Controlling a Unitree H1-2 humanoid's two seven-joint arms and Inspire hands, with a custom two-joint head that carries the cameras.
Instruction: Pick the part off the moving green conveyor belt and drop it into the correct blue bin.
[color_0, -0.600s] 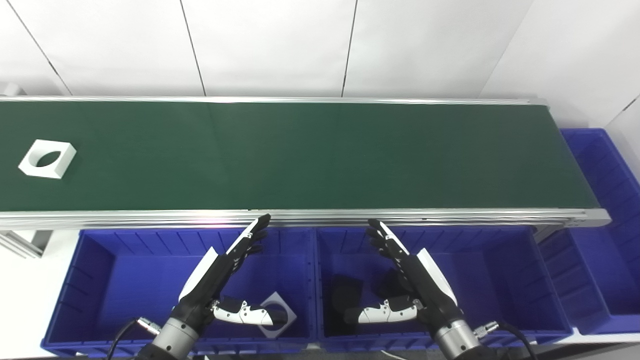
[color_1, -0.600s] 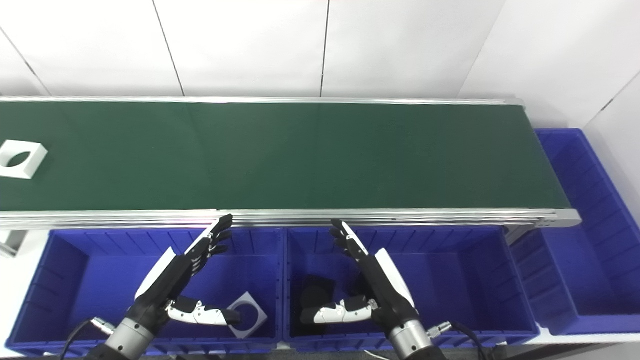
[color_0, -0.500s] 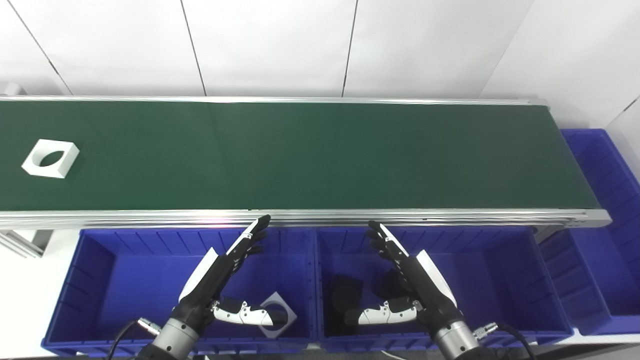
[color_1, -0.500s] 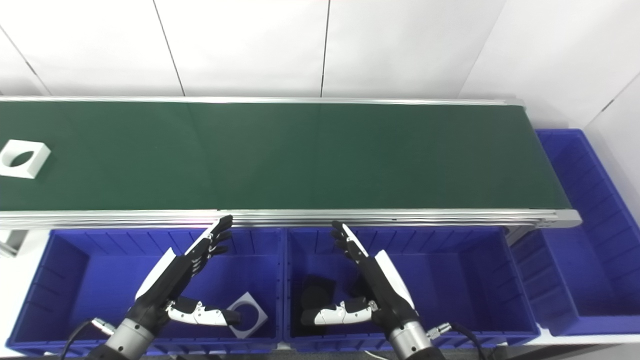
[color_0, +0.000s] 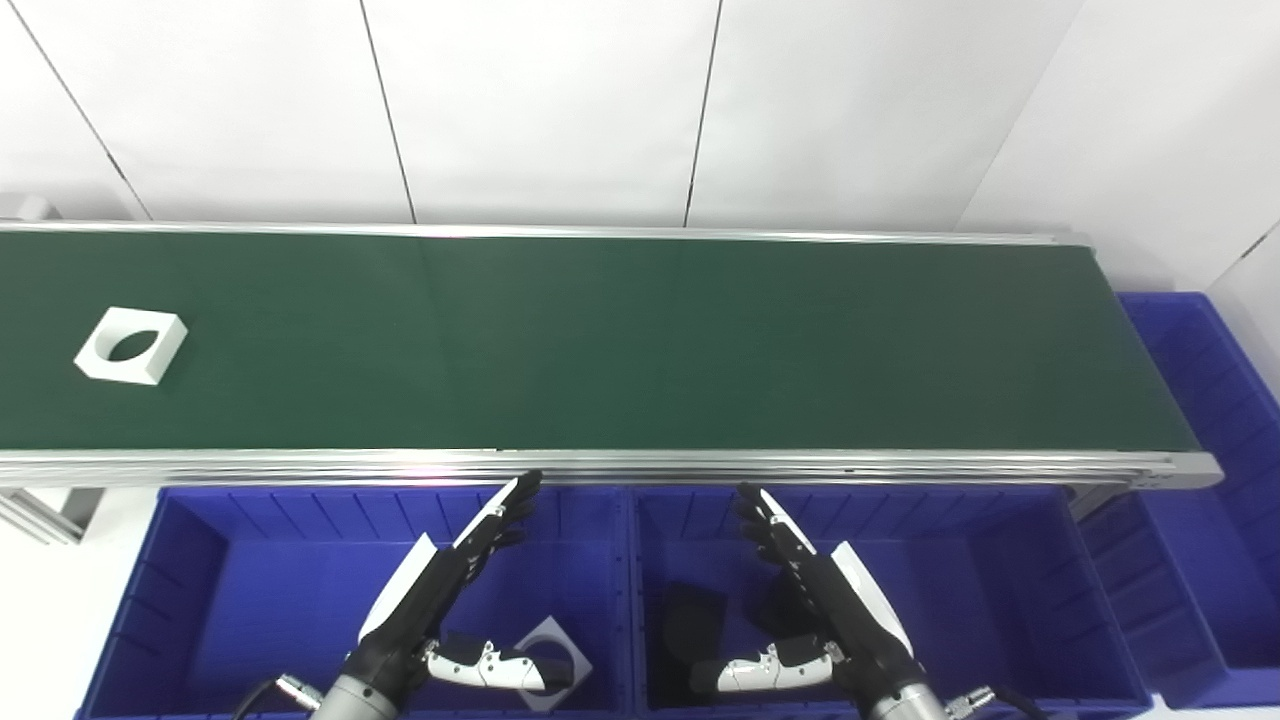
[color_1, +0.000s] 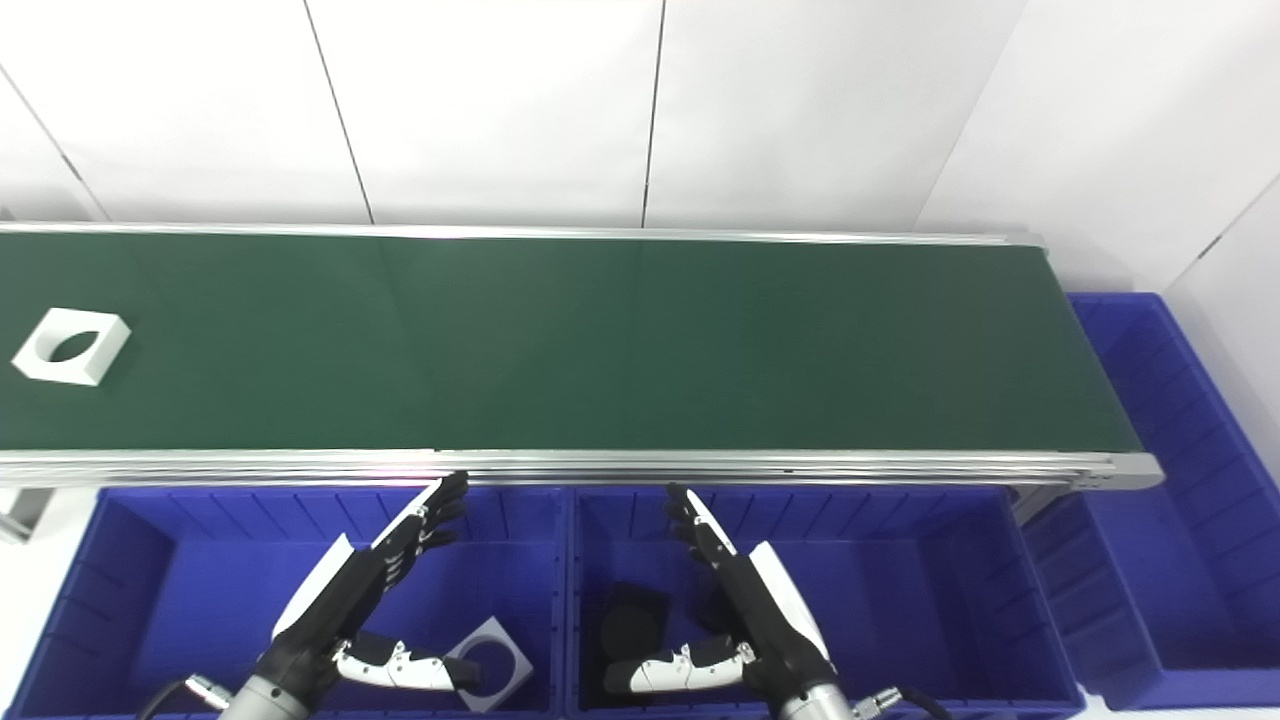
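While the white square part (color_0: 131, 345) with its round hole lies flat at the far left of the green conveyor belt (color_0: 620, 340), both hands hang low in the frame. The left hand (color_0: 440, 600) is spread wide and empty over the left blue bin (color_0: 220, 590), above a second white square piece (color_0: 551, 648). The right hand (color_0: 820, 610), equally wide and empty, hovers over the middle blue bin (color_0: 1000, 590).

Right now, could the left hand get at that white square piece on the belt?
Probably not yet. The white part lies far off at the belt's left end, while the left hand hangs open over the left blue bin. Nothing blocks the way.
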